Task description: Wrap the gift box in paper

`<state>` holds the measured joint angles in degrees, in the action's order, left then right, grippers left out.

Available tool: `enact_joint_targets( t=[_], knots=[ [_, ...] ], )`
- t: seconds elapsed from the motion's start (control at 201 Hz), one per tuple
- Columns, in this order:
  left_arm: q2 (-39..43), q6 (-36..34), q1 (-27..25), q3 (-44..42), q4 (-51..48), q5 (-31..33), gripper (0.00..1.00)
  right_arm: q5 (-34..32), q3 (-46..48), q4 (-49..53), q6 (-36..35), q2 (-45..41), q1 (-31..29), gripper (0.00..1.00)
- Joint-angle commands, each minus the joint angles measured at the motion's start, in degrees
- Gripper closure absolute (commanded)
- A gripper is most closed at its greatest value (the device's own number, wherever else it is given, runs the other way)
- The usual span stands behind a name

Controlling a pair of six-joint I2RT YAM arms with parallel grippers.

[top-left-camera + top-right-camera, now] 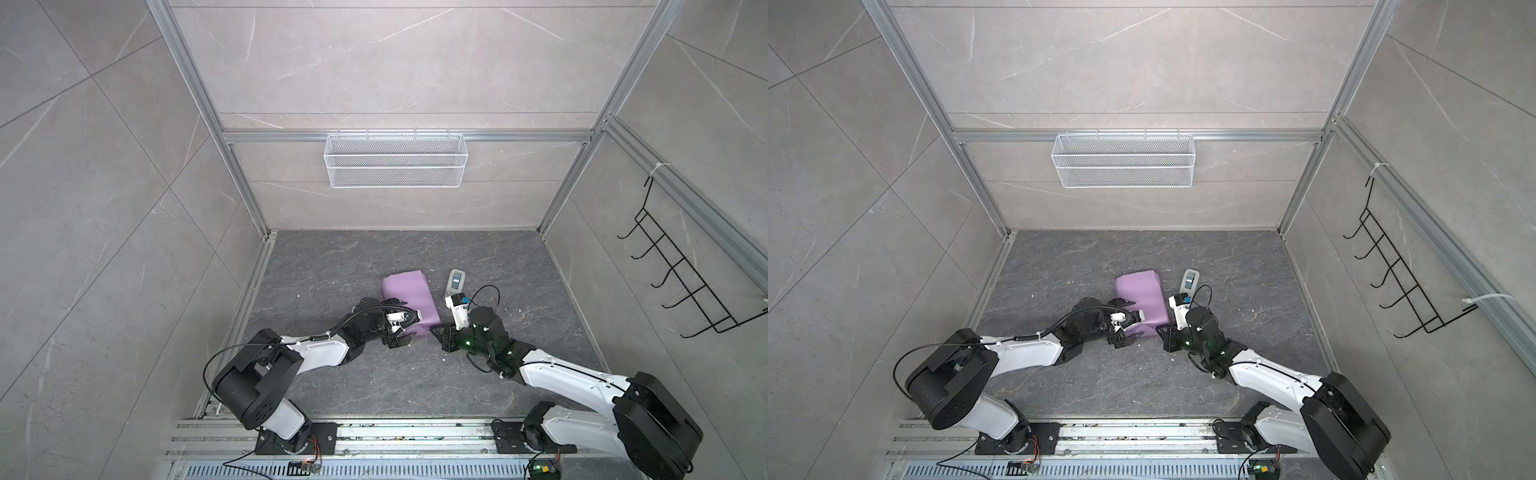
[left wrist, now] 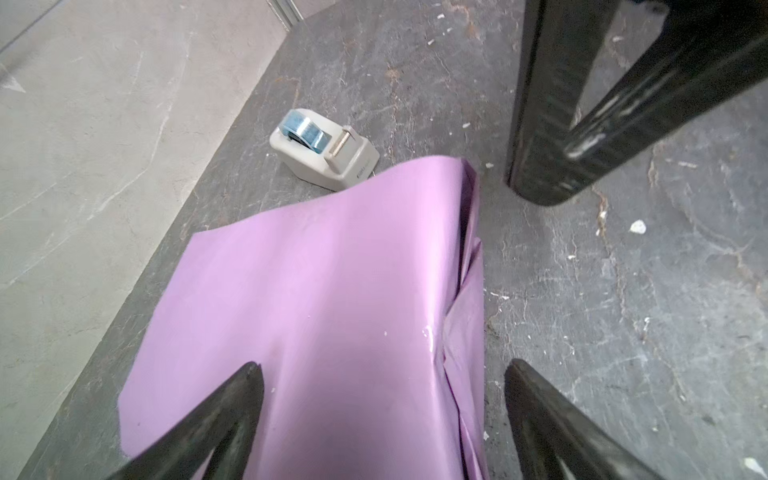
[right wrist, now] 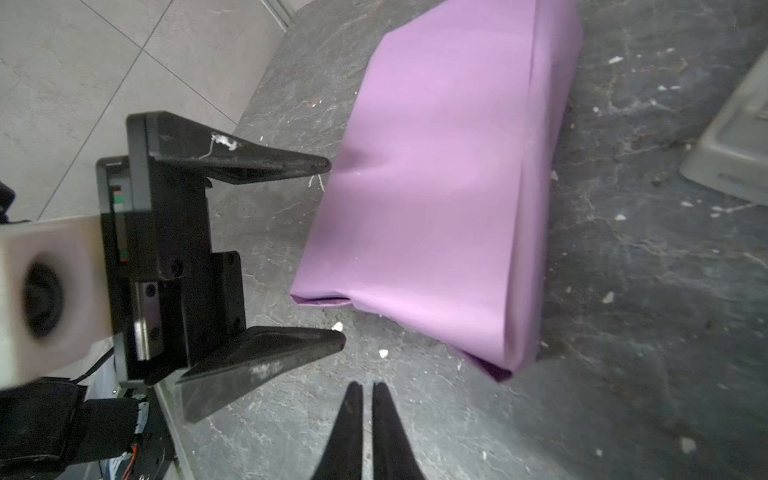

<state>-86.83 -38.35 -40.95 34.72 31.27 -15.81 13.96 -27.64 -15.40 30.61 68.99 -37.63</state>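
Counts: one wrapped parcel, one tape dispenser, two grippers, one wire basket on back wall, one black hook rack on right wall. Paper is lilac face out, folded round a flat box shape; gift box is hidden under it. Parcel lies flat mid table. In both top views its long axis runs near-to-far, far end leaning slightly left. Near end shows loose folded flaps. Tape dispenser sits just right of the far end, not touching. Left gripper is at the near left corner, jaws spread wide, holding nothing, one fingertip right at the paper's side. Right gripper is off the near right corner, fingers almost together with a sliver of gap, nothing between, apart from paper.
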Motion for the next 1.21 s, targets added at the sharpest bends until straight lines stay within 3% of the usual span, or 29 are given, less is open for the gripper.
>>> enact_joint_targets(
  t=[0.0, 0.119, 0.284, 0.563, 0.946, 1.09, 1.205],
  knots=[
    [5.46, 5.48, 0.05, -0.62, 0.72, -2.16, 0.08, 4.49, -5.38, 1.93, -0.61, 3.49, 0.10, 0.86],
    [11.33, 11.58, 1.14, -3.92, 0.86, -0.68, 0.08, 7.72, -11.07, -0.72, 2.33, 11.67, -0.31, 0.86],
    [17.84, 20.18, 2.89, -7.42, -1.15, 6.75, 0.08, 8.02, -16.50, 0.13, 2.22, 19.34, -0.78, 0.86],
    [21.61, 39.09, 3.69, -7.07, -6.83, 16.52, 0.08, 6.45, -13.95, 2.02, 1.65, 20.13, -0.78, 0.88],
    [18.25, 60.22, 3.79, -1.68, -17.29, 18.32, 0.08, 6.61, -16.50, 9.15, -1.02, 13.45, 1.23, 0.78],
    [14.46, 69.14, 4.22, 1.25, -18.74, 13.54, 0.08, 6.04, -16.46, 13.58, -2.16, 8.63, 6.05, 0.72],
    [9.85, 74.85, 5.47, 3.40, -17.48, 8.83, 0.08, 7.28, -17.50, 16.27, -0.77, 9.63, 11.65, 0.65]
  ],
)
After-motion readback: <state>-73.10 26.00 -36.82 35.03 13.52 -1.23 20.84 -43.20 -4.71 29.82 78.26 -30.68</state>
